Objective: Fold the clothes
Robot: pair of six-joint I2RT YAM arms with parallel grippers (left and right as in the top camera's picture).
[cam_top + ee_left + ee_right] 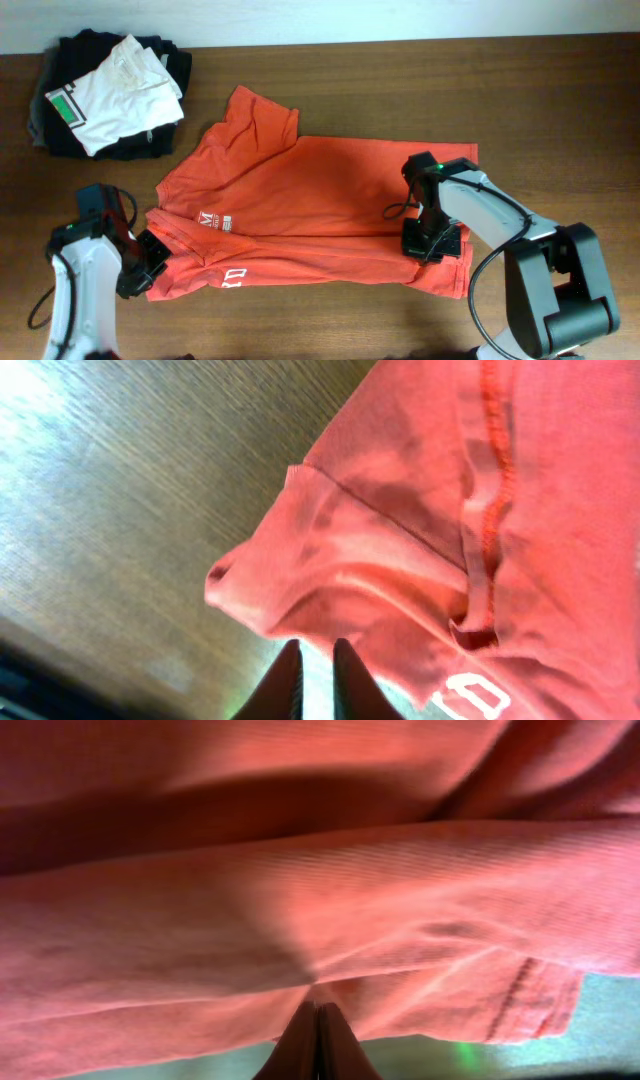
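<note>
While the left jaws stand parted a crack at the near left corner of the red-orange T-shirt, gripping nothing, the right jaws are clenched on its near right edge (creases run straight into the pinch). Shirt lies spread, rumpled, across the middle of the table, white lettering up. Far left, a white garment sits atop black folded garments.

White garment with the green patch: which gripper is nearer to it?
Left. The left gripper is below the white garment, beside the T-shirt; the right gripper is across the table at the shirt's far hem.
</note>
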